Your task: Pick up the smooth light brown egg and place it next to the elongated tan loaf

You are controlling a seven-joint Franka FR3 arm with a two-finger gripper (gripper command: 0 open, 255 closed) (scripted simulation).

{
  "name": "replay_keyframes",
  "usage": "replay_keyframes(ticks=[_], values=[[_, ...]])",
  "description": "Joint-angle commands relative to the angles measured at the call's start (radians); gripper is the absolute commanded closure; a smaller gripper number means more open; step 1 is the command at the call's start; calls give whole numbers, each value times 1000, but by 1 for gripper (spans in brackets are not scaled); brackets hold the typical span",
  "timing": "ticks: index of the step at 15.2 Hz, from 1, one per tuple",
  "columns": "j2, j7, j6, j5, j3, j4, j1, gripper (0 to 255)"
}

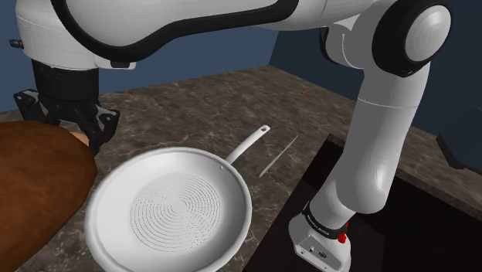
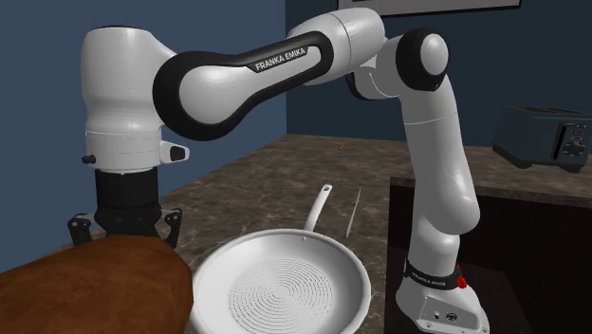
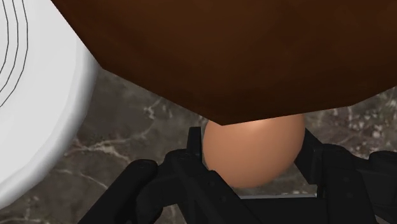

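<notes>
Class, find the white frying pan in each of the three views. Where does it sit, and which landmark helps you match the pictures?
Shoulder view: the frying pan lies bottom centre, handle pointing up-right.
Second exterior view: frying pan at bottom centre, handle pointing up.
Wrist view: the frying pan's white rim curves beside the loaf.
Shared landmark: the brown loaf, right beside it.

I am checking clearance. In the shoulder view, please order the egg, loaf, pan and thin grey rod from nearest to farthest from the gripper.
1. egg, clasped in the gripper.
2. loaf, right beside it.
3. pan, to the right.
4. thin grey rod, beyond the pan.
</notes>
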Motion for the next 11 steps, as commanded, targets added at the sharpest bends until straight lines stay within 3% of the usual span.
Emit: replay_keyframes(ticks=[1,3,4,9,11], values=[[1,0,1,0,0,0,0,255],[1,0,1,0,0,0,0,255],[1,0,1,0,0,0,0,0],[1,0,1,-1,0,0,0,0],[-22,-11,-58,17,6,42,-8,0]])
